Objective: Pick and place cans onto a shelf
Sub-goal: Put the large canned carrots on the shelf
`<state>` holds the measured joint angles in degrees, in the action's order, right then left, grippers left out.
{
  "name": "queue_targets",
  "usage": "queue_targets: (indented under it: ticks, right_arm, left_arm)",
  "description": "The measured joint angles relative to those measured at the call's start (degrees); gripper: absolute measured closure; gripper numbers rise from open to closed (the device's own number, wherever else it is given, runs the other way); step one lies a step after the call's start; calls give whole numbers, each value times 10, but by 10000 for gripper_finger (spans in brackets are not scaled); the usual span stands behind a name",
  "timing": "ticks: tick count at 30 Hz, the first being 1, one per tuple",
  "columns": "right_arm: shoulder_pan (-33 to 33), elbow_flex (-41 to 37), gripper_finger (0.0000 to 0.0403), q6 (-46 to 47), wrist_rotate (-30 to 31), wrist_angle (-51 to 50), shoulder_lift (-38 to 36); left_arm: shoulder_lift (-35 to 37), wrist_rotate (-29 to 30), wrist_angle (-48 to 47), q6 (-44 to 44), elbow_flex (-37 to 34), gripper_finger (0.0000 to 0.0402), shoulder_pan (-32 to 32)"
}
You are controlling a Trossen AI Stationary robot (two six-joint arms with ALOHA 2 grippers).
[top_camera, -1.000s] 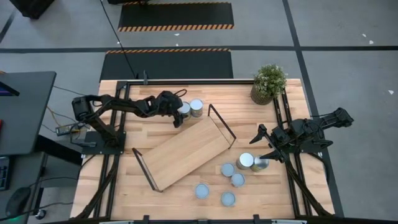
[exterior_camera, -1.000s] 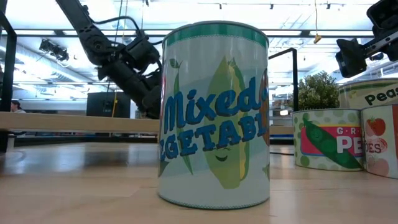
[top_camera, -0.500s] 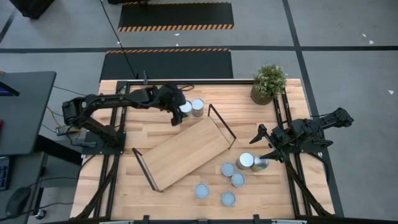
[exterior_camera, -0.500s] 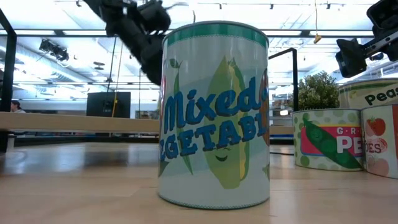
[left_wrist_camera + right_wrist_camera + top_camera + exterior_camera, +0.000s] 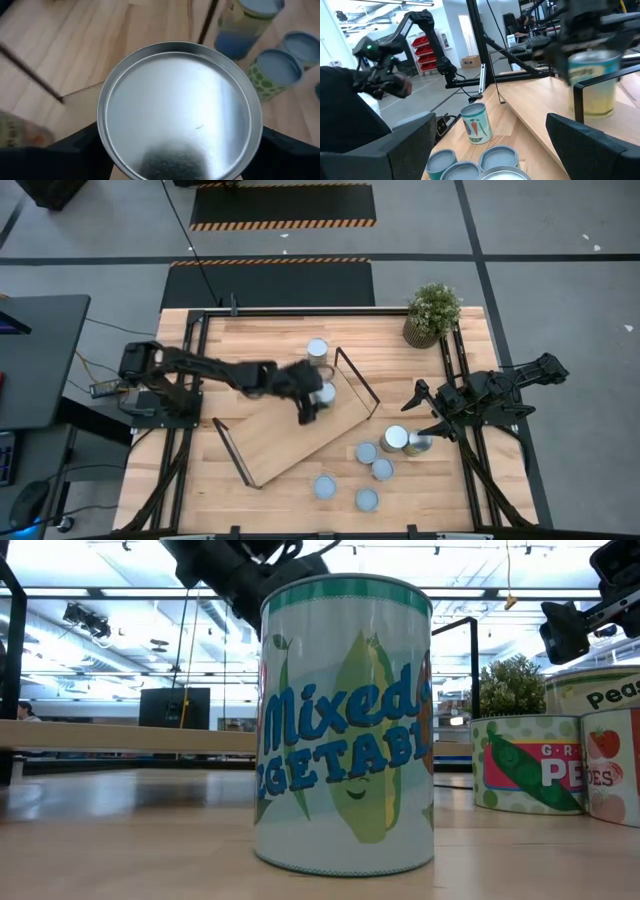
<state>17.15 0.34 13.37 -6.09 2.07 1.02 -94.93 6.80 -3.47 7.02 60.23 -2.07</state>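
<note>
My left gripper (image 5: 312, 394) is shut on a can (image 5: 325, 392) over the far right part of the light-wood shelf (image 5: 280, 435), near its black end frame (image 5: 357, 380). The can's silver top (image 5: 180, 110) fills the left wrist view. A second can (image 5: 317, 348) stands on its base on the table beyond the shelf. Several more cans (image 5: 382, 468) stand on the table near the shelf's right end. My right gripper (image 5: 423, 412) is open and empty beside two of them (image 5: 395, 438). My left gripper pinches the can's round side wall just below its top rim (image 5: 102, 145) between its two fingers (image 5: 75, 150), one on each side. The fingers come from above, slanting down. The can stays upright, top up, and seems clear of the shelf board in the right wrist view (image 5: 592, 85).
A potted plant (image 5: 433, 310) stands at the table's far right corner. A "Mixed Vegetables" can (image 5: 345, 725) stands close to the low camera, with pea cans (image 5: 525, 765) to its right. A desk (image 5: 40, 360) stands left of the table.
My left gripper has lifted one of the two cans from the far side of the table and carried it toward the near right, over the shelf. The other can has stayed where it was.
</note>
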Motion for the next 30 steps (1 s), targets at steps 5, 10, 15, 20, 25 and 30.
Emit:
queue_targets:
  ticks: [5, 10, 15, 20, 25, 30]
  right_arm:
    - [0, 0, 20, 0, 0, 0, 0]
    - [0, 0, 20, 0, 0, 0, 0]
    - [0, 0, 20, 0, 0, 0, 0]
    - [0, 0, 20, 0, 0, 0, 0]
    - [0, 0, 20, 0, 0, 0, 0]
    - [0, 0, 20, 0, 0, 0, 0]
  left_arm:
    - [-51, 89, 0, 28, 49, 77, -47]
    - [-105, 127, 0, 32, 90, 77, -63]
    - [-129, 97, 16, 44, 107, 76, -55]
    - [-130, 66, 16, 44, 107, 74, -48]
    - [-130, 65, 16, 39, 107, 42, -48]
    - [-129, 60, 13, 24, 107, 6, -45]
